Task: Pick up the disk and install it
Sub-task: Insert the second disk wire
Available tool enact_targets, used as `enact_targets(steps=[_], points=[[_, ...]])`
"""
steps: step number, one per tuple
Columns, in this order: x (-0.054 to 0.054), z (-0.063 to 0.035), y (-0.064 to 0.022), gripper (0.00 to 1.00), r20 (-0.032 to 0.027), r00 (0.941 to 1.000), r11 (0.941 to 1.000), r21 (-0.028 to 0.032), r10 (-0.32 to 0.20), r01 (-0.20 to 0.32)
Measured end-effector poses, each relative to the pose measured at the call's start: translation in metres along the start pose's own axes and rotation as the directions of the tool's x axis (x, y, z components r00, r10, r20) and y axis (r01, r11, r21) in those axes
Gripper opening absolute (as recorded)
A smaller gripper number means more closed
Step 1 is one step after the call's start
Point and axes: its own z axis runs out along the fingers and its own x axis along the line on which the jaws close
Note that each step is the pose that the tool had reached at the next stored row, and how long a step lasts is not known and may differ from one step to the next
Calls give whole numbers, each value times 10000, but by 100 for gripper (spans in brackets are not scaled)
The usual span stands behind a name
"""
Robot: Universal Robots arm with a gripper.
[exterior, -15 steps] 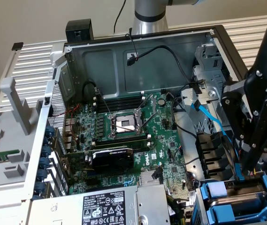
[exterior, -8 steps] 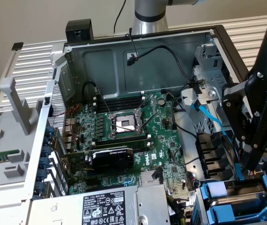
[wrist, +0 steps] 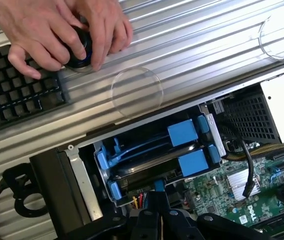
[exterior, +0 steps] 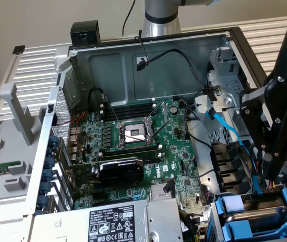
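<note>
Two blue-fronted carriers [wrist: 181,132] [wrist: 192,163] sit side by side in the drive bay [wrist: 102,165] at the corner of the open computer case. I cannot tell which one holds the disk. In the exterior view the same blue carriers [exterior: 234,205] lie at the lower right of the case. My black gripper [exterior: 273,171] hangs just above that bay. Its fingers [wrist: 149,220] are shut, with nothing seen between them, and they stand right at the bay's inner edge, close to a small blue part [wrist: 157,186].
A person's hands [wrist: 57,30] rest on a black round object beside a keyboard [wrist: 17,90] outside the case. Inside are the motherboard [exterior: 138,131], a graphics card [exterior: 120,169], the labelled silver power-supply box [exterior: 113,222], a blue cable [exterior: 229,131] and black cables near the bay.
</note>
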Motion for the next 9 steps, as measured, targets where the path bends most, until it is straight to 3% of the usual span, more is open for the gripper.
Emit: enact_targets(steps=[5, 9], points=[[-7, 0, -17, 11, -15, 9991, 9991, -14, -424, 424], [-11, -1, -29, 11, -16, 9990, 9990, -15, -454, 454]])
